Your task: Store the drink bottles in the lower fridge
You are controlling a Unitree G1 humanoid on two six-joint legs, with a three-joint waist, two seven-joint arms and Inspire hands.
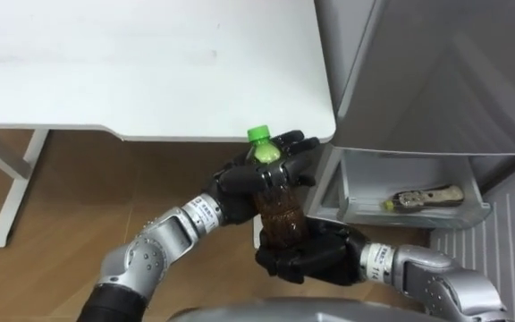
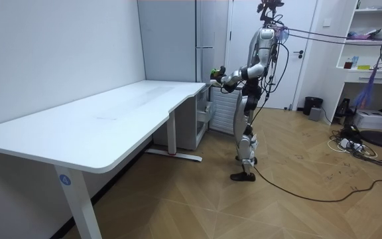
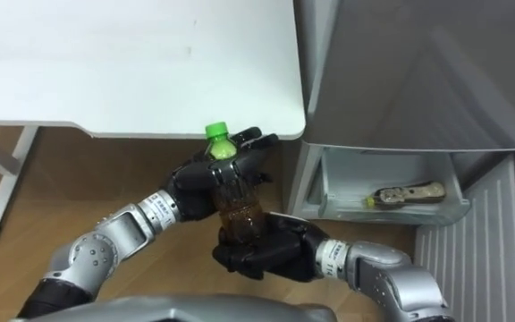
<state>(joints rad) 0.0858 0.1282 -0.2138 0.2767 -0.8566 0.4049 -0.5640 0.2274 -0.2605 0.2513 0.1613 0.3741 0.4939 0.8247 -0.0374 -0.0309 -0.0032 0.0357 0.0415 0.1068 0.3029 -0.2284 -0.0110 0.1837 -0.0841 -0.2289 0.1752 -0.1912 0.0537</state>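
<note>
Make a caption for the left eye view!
The left hand and right hand grip a green-capped drink bottle near the open fridge drawer, where another bottle lies.

Bottle [image 1: 280,213] upright between both hands: left hand [image 1: 244,183] at its upper part, right hand [image 1: 307,259] at its base. Tabletop [image 1: 132,63] beyond and left of the hands. Fridge [image 1: 436,72] to their right, its open lower drawer [image 1: 351,192] just right of the hands, a second bottle [image 1: 429,197] lying inside

A long white desk [image 2: 111,113] stands on herringbone wood floor [image 2: 297,209] along a pale grey wall [image 2: 58,46].
</note>
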